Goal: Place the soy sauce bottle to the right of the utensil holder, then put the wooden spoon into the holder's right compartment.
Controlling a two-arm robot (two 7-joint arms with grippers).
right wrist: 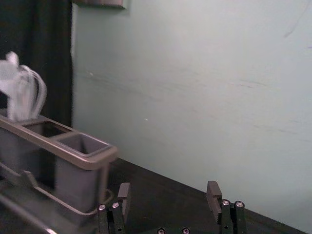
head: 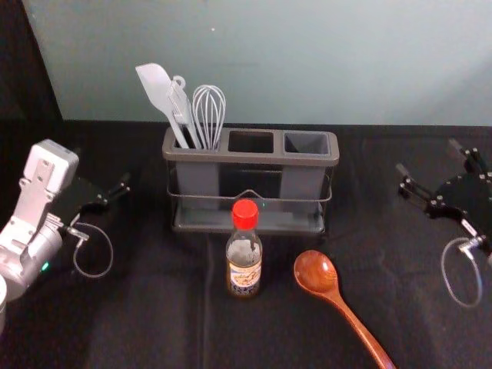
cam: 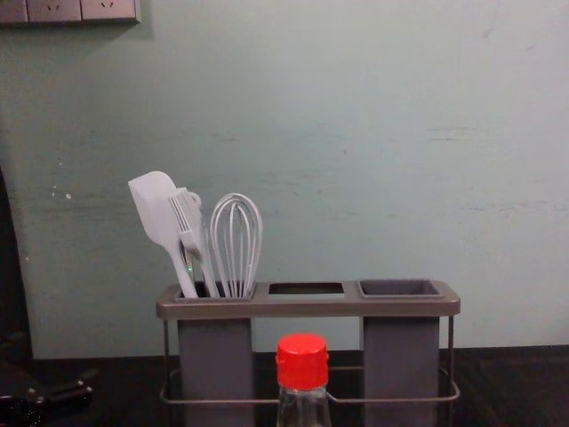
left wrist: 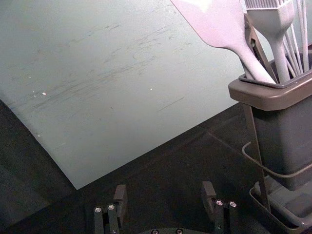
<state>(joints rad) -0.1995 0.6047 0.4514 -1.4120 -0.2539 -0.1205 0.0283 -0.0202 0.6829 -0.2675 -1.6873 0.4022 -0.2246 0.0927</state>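
Currently one bottle (head: 244, 257), one spoon (head: 316, 273) before one holder (head: 250, 157); left gripper (head: 102, 167), right gripper (head: 427, 157) flanking it, jaws released.

The soy sauce bottle (head: 244, 257) stands upright in front of the utensil holder (head: 250, 158).

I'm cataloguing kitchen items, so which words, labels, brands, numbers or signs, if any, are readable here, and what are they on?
Label on the soy sauce bottle: printed, but too small and blurred to read.
Utensil holder and wooden spoon: no text seen.
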